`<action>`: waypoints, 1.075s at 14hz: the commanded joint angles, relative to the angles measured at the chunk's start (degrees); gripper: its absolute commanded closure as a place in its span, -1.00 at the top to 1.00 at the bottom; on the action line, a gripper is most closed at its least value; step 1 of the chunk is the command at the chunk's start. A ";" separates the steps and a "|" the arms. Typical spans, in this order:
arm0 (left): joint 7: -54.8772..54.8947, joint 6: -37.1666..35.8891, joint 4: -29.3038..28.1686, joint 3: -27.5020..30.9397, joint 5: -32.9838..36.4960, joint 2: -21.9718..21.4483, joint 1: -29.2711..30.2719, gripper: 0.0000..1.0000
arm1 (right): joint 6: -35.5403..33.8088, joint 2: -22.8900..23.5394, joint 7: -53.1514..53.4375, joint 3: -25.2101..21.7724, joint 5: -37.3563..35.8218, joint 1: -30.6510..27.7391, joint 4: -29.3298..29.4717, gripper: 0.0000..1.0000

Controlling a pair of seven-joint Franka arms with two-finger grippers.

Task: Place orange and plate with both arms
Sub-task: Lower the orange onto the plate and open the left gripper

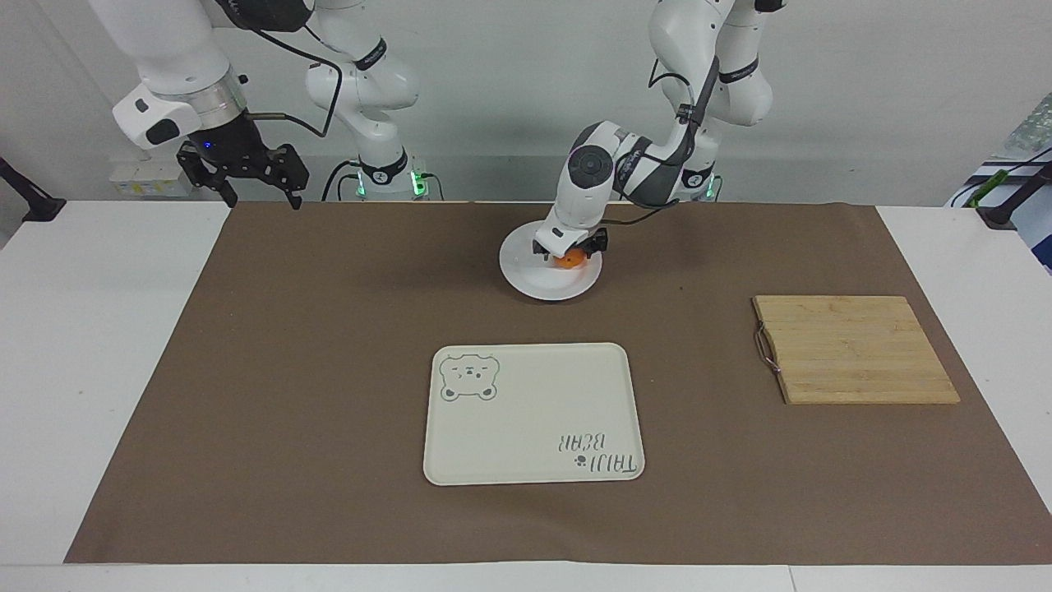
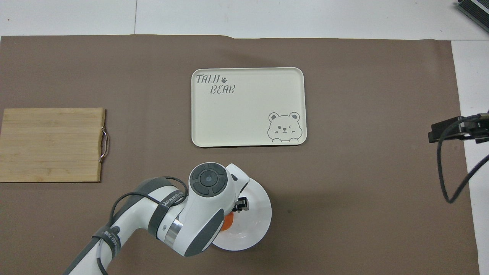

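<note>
Brown matting (image 1: 329, 370) covers a white table before a pale wall. Plate (image 1: 526, 275) lies on the matting nearer to the robots than the cream tray (image 1: 534, 411), with the orange (image 1: 570, 261) resting on it. Left gripper (image 1: 569, 249) sits just over the orange, jaws spread and clear of the fruit, which looks released. Right gripper (image 1: 246, 168) waits raised over the middle of the mat's side edge at the right arm's end, jaws wide. Judgement: the orange is light, firm and prone to rolling; the glossy plate is rigid, slippery and breakable, best pinched at its raised rim. A bamboo board (image 1: 855, 349) lies toward the left arm's end.
</note>
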 commanded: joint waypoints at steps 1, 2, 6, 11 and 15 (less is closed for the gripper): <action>-1.31 -5.23 0.90 1.10 -0.62 -4.83 1.04 1.00 | 0.55 0.23 -1.05 0.21 -0.24 -0.29 0.39 1.00; -1.14 -7.68 2.82 1.10 -0.44 -5.27 2.88 1.00 | 0.55 0.23 -1.05 0.21 -0.24 -0.29 0.47 1.00; -0.17 -14.81 9.78 1.10 0.35 -8.43 10.43 1.00 | 0.63 0.23 -0.88 0.13 -0.24 -0.29 0.47 1.00; 8.15 -21.49 16.72 1.10 6.84 -8.97 18.70 1.00 | 0.90 -0.29 -1.49 0.56 0.38 -0.03 -0.31 1.00; 23.71 -23.00 20.85 1.10 8.52 -8.53 28.27 1.00 | 2.57 -3.55 -4.38 0.65 6.95 -0.02 -8.03 1.00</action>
